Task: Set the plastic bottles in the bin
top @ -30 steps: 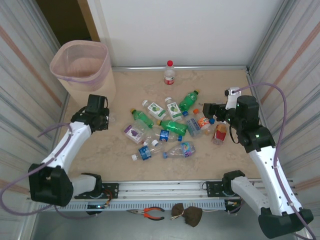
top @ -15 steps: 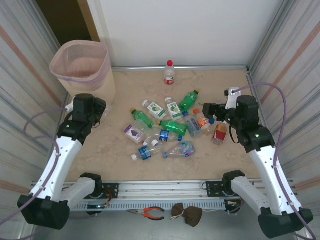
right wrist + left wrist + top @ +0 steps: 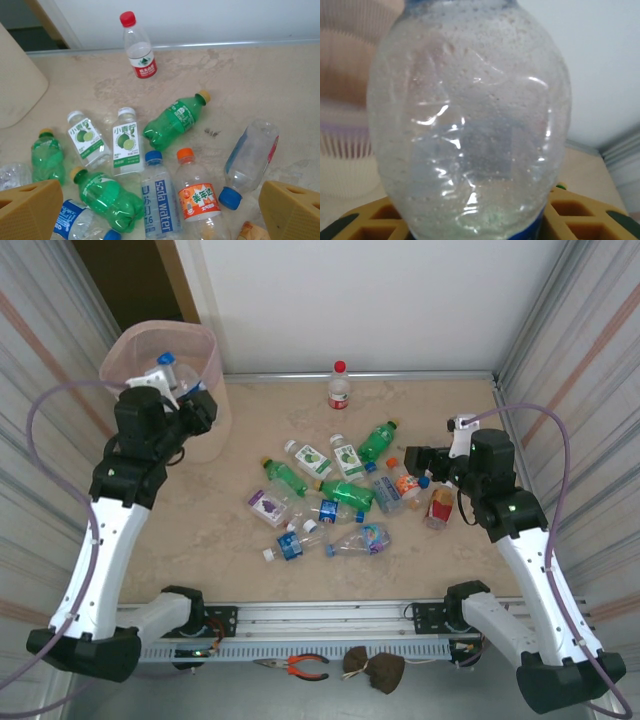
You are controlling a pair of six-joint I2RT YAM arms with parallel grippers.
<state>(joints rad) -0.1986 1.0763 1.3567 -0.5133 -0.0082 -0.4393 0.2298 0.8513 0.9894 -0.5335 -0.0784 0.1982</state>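
Left end effector [image 3: 178,390]: clenched on a clear bottle, its body pinched between the yellow fingers [image 3: 365,222]
Held bottle [image 3: 470,115]: raised at the near rim of the bin, its blue cap over the bin's mouth in the top view; I judge it is held there so that letting go drops it straight in
Look of it: see-through, thin dented wall, fine droplets inside, blue at both ends; probably light and easily squashed
Bin [image 3: 195,330]: tall pinkish translucent basket at the far left corner of the counter [image 3: 200,540], mouth open upward
Bottle heap [image 3: 335,495]: green and clear bottles lying on their sides mid-counter, several touching, not yet binned
Red-capped bottle [image 3: 339,386]: upright, alone at the far edge
Right end effector [image 3: 412,458]: released, fingers spread wide with nothing between, above the heap's right side, likely poised for a pick
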